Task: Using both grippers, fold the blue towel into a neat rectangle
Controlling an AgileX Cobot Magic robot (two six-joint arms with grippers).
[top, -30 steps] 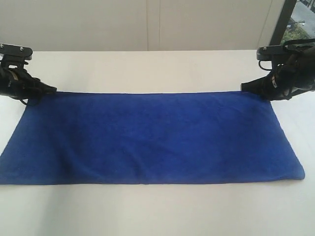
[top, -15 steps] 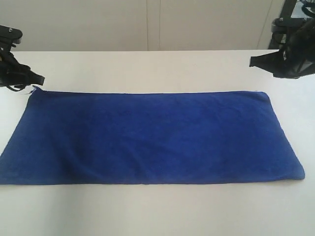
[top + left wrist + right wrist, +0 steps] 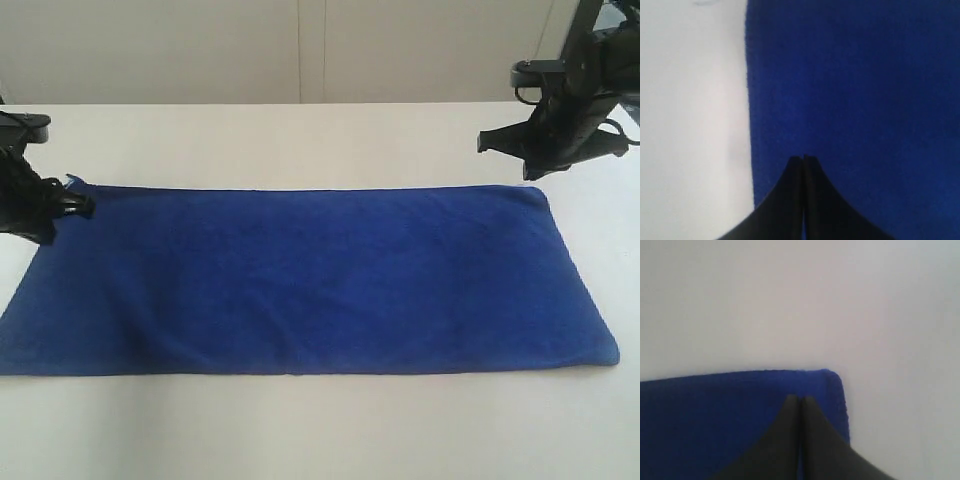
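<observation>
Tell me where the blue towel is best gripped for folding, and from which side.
The blue towel lies flat on the table as a long strip, so only corners give a lip to pinch. Probably take its two far corners, one gripper each, coming in low from the short ends. The left gripper and the right gripper are shut now and must open first.

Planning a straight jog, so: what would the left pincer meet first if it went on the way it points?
Most likely the blue towel: the left pincer, shut, points across it near its edge. Whether it already touches is unclear.
</observation>
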